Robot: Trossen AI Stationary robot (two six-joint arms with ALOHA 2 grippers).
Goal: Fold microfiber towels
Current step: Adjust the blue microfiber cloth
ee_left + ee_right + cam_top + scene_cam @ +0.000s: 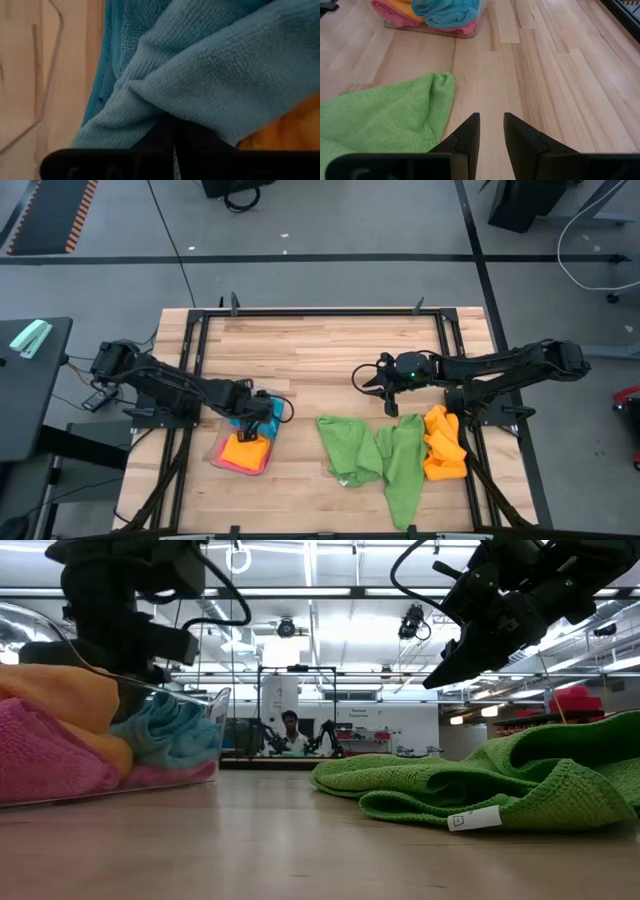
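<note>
On the wooden surface (320, 350), the left gripper (255, 418) fingers were clenched on a blue towel (210, 75) in the clear tray (222, 442) near the left edge; the right gripper (392, 392) fingers, slightly parted and holding nothing, hovered above bare wood just behind the green towels (375, 460).

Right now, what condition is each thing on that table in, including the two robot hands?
Left hand: down in the tray, shut on the blue towel.
Right hand: above bare wood, slightly open, holding nothing.
Clear tray: on the table, holding pink, orange and blue towels.
Orange towel: lying in the tray, on top.
Green towels: spread loose, rumpled, unfolded.
Orange towel at the table's right edge: crumpled in a heap.
</note>
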